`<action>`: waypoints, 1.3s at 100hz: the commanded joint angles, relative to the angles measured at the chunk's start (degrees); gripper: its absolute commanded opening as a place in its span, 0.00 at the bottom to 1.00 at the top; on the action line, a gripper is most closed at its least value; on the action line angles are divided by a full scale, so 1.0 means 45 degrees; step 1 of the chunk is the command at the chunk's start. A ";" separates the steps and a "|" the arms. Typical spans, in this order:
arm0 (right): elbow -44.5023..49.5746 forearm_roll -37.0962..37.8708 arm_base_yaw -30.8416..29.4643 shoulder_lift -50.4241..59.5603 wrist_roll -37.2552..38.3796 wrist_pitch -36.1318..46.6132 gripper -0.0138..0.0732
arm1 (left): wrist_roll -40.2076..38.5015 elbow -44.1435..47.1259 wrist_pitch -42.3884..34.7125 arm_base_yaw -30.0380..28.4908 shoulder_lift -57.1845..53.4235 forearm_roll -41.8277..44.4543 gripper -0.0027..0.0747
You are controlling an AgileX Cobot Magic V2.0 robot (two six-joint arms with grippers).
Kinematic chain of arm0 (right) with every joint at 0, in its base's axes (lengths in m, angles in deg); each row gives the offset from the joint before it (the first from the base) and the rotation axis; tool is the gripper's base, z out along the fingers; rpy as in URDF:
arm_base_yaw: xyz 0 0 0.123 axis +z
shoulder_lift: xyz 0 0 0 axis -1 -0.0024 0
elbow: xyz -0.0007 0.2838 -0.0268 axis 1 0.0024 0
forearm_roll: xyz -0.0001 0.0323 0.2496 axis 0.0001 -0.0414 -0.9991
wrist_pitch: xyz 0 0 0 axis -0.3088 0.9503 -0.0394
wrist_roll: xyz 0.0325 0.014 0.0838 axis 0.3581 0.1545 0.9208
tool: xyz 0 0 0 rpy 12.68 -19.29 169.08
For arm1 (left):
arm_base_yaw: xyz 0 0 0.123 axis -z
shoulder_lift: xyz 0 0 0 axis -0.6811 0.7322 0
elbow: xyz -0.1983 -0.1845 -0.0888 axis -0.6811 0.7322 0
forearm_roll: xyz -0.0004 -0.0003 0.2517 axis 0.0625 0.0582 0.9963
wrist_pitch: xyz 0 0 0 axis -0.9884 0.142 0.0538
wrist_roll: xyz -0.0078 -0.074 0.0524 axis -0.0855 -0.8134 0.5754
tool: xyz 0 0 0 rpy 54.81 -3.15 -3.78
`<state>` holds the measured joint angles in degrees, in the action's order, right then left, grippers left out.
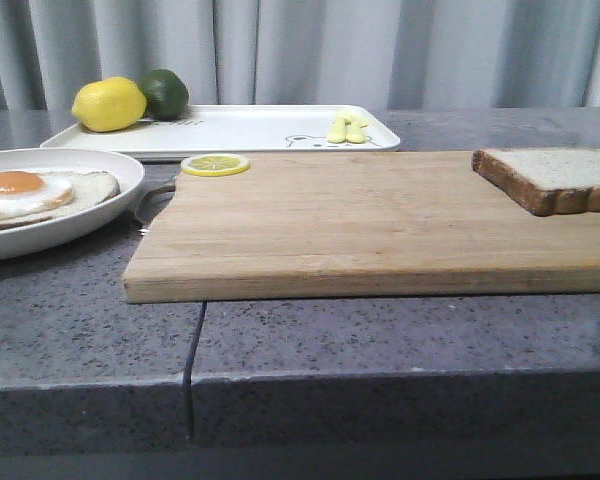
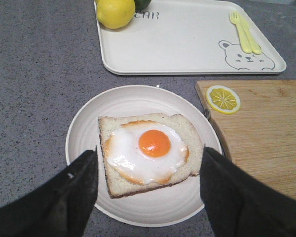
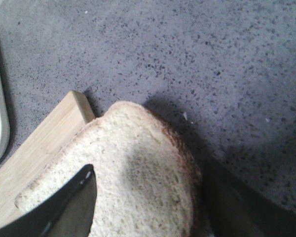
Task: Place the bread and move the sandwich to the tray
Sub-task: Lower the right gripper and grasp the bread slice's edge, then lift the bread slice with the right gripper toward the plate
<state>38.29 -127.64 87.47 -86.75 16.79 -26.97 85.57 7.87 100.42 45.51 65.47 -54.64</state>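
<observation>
Bread: a loose slice (image 1: 560, 178) is lying flat at the far right end of the cutting board (image 1: 360, 225), its crust overhanging the board's corner in the right wrist view.
Right gripper (image 3: 148, 207): its two dark fingers (image 3: 71, 205) are straddling that slice with the jaws spread, one finger lying over the crumb and the other sitting beyond the crust (whether either is actually pressing the bread, I cannot tell).
Sandwich: an open slice topped with a fried egg (image 2: 149, 150) is sitting in the middle of a round white plate (image 2: 84, 133), which is resting on the grey counter (image 1: 80, 320) just left of the board.
Left gripper (image 2: 148, 190): it is hovering over the near half of the plate with jaws spread wide, a finger on each side of the egg-topped slice and touching neither side of it.
Tray (image 1: 250, 128): it is lying behind the plate and the board, at the back of the counter.
On the tray: a lemon (image 1: 108, 104) and a lime (image 1: 165, 93) are sitting at its left end, and pale yellow cutlery (image 2: 245, 32) is lying by the bear drawing at its right end.
Lemon slice (image 1: 215, 164): it is resting on the board's back left corner.
</observation>
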 commanded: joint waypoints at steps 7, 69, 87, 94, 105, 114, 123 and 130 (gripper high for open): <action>-0.0424 -0.2695 -0.0108 -0.0007 -0.2725 0.0523 0.71 | -0.0061 -0.0452 -0.0774 -0.0025 0.0041 -0.0281 0.58; -0.0122 -0.7086 -0.0108 -0.1507 -0.6726 -0.0188 0.70 | -0.0061 -0.0452 -0.0774 -0.0025 0.0041 -0.0281 0.58; -0.0005 -0.7223 -0.0108 -0.1612 -0.6726 -0.0362 0.53 | -0.0061 -0.0452 -0.0774 -0.0025 0.0041 -0.0281 0.58; 0.0006 -0.7223 -0.0108 -0.1627 -0.6726 -0.0362 0.40 | -0.0061 -0.0452 -0.0774 -0.0025 0.0041 -0.0281 0.58; 0.0006 -0.7223 -0.0108 -0.1627 -0.6726 -0.0362 0.23 | -0.0061 -0.0452 -0.0774 -0.0025 0.0041 -0.0281 0.58; 0.0006 -0.7223 -0.0108 -0.1627 -0.6726 -0.0362 0.13 | -0.0061 -0.0452 -0.0774 -0.0025 0.0041 -0.0281 0.58; -0.0006 -0.7223 -0.0108 -0.1519 -0.6726 -0.0362 0.08 | -0.0061 -0.0452 -0.0774 -0.0025 0.0041 -0.0281 0.58; -0.0019 -0.7223 -0.0108 -0.1290 -0.6726 -0.0362 0.09 | -0.0061 -0.0452 -0.0774 -0.0025 0.0041 -0.0281 0.58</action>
<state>38.47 -160.53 86.92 -94.21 -13.00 -26.59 85.57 7.87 100.56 45.51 65.47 -54.64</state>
